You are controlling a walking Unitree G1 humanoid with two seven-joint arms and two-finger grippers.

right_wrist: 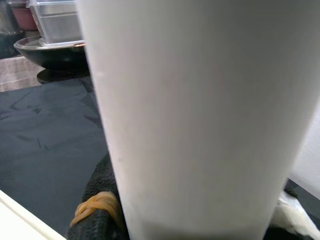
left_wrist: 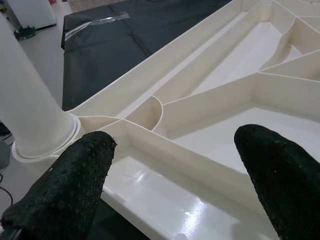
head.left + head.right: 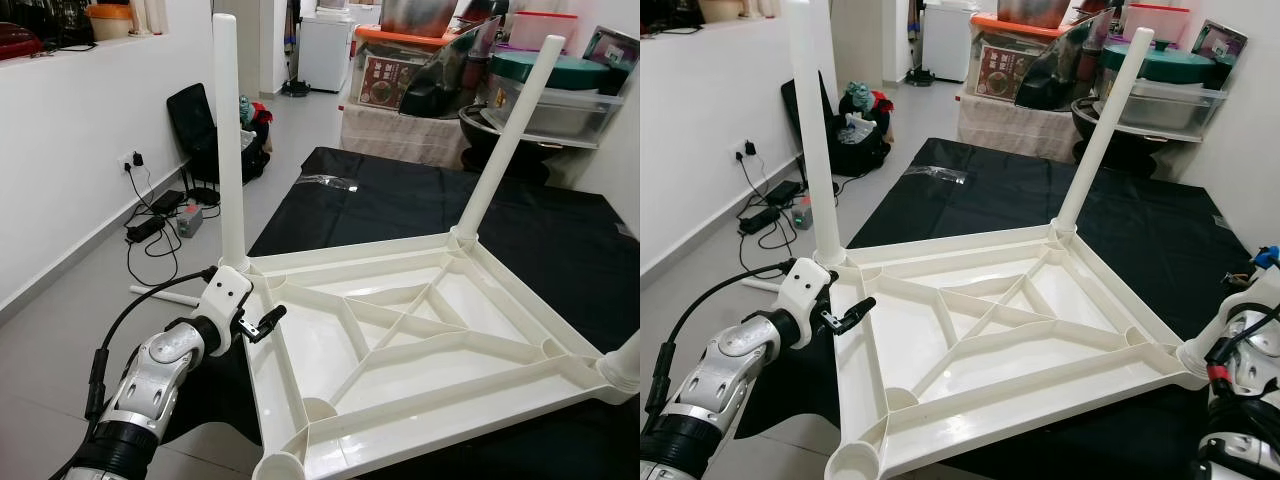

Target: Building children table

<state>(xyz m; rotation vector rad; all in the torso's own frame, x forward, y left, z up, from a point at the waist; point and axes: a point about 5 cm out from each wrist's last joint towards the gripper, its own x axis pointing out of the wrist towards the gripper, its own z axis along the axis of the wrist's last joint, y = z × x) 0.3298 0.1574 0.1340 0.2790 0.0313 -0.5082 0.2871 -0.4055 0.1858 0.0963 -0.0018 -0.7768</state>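
The room has a pale grey floor (image 3: pixel 70 330) and white walls, and a black sheet (image 3: pixel 420 200) is spread on a raised work table. At the back stand stacked plastic boxes (image 3: pixel 560 100), a large dark bowl (image 3: pixel 500 135) and a white cabinet (image 3: pixel 325 50). By the left wall a black bag (image 3: pixel 205 135) leans, and cables with a power strip (image 3: pixel 160 228) lie near a wall socket (image 3: pixel 133 160).

The white plastic table (image 3: pixel 400 340) lies upside down on the black sheet, its ribbed underside facing up. Two legs are in their corner sockets: the left leg (image 3: pixel 230 140) upright, the far leg (image 3: pixel 505 140) leaning. The nearest corner socket (image 3: pixel 853 460) holds no leg.

The left hand (image 3: pixel 262 325) hovers just beside the table's left edge, near the base of the left leg, its two black fingers (image 2: pixel 75 185) spread wide apart and holding nothing. The right hand (image 1: pixel 102 212) is closed around a third white leg (image 1: pixel 200 115) at the right corner of the table.
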